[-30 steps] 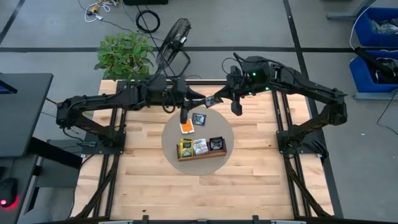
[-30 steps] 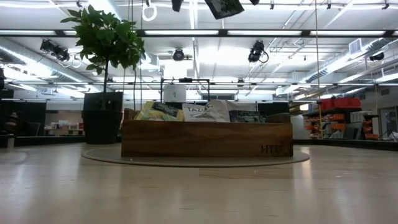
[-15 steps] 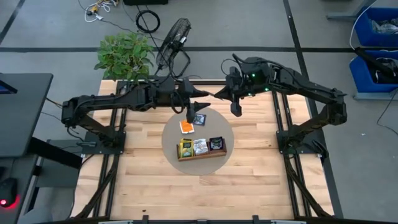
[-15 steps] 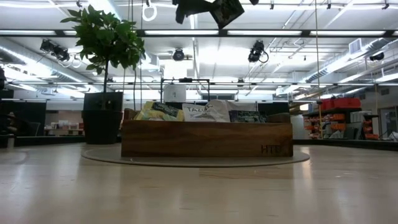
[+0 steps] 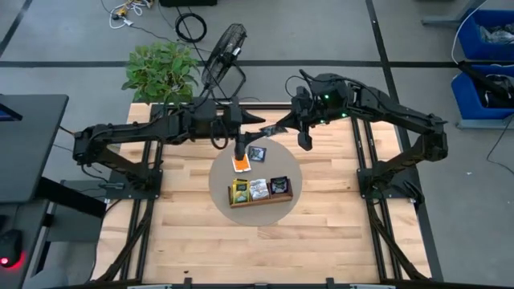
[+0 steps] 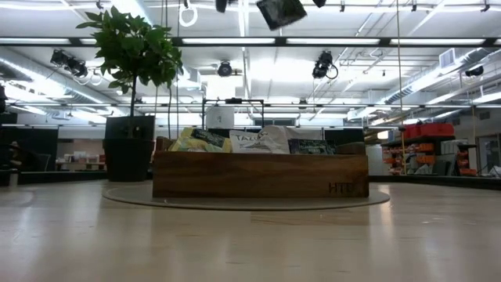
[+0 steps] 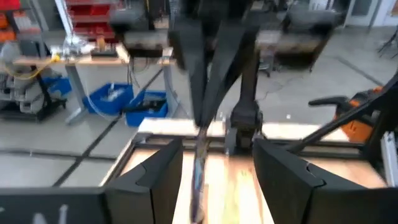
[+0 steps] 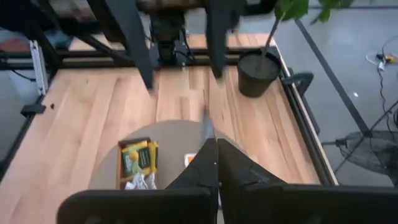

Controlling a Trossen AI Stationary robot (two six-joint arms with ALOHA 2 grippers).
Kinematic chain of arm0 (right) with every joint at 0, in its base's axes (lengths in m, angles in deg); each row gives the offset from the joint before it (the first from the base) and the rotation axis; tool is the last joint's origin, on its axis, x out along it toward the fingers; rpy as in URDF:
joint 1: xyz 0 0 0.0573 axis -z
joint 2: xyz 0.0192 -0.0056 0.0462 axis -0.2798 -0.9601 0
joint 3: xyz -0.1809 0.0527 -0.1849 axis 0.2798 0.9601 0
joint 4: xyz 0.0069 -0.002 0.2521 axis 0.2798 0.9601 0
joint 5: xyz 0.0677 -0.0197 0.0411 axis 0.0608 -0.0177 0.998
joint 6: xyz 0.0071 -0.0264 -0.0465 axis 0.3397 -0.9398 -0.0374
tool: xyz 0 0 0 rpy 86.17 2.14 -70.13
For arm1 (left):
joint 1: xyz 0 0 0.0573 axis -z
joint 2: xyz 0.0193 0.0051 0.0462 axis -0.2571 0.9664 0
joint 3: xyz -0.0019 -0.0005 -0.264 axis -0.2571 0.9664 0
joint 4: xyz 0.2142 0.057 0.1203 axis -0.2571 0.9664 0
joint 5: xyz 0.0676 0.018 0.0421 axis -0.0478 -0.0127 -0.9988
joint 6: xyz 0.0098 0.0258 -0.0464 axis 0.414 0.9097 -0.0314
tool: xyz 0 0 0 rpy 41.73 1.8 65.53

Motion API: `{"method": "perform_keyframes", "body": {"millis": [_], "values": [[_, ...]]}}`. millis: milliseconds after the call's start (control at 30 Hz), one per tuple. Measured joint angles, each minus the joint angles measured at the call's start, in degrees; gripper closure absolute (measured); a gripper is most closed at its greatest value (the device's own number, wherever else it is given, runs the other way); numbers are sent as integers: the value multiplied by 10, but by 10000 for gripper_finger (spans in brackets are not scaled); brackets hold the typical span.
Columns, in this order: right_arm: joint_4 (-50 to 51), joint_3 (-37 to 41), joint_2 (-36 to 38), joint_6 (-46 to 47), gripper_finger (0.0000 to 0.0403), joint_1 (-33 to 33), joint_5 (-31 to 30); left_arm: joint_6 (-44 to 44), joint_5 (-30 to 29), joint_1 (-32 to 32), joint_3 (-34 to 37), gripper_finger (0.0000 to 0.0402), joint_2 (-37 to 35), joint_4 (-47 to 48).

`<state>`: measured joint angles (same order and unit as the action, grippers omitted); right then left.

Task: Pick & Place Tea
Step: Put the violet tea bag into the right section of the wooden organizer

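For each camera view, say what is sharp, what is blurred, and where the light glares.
High view: evenly lit and sharp. Low view: bright ceiling lights glare, the tray crisp. Left wrist view: smeared with blur throughout. Right wrist view: tea packets readable, top edge soft.

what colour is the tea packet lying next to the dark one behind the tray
Orange with a white patch, clearest in the high view.

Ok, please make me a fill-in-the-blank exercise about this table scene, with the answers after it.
1. The wooden tray has ___ compartments.
2. The tray stands on a ___ grey mat.
3. Beside the dark blue packet lies an ___ packet on the mat, outside the tray.
4. The fingers of the right gripper are ___.

Answers: three; round; orange; shut
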<state>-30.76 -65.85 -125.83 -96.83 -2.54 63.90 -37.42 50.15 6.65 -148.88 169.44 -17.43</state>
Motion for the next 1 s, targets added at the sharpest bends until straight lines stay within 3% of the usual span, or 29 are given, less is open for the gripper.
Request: {"method": "perform_keyframes", "body": {"millis": [133,533,767,1000], "values": [[-14,0,-12,8,403,-2,28,-6,-1,-6,1,202,18,9],[-29,0,-28,8,403,-8,28,-15,2,-10,1,216,28,22],[-32,0,-28,10,403,-8,29,-15,2,-10,1,264,28,36],[-30,0,-28,12,403,-8,29,-15,2,-10,1,346,28,37]]}}
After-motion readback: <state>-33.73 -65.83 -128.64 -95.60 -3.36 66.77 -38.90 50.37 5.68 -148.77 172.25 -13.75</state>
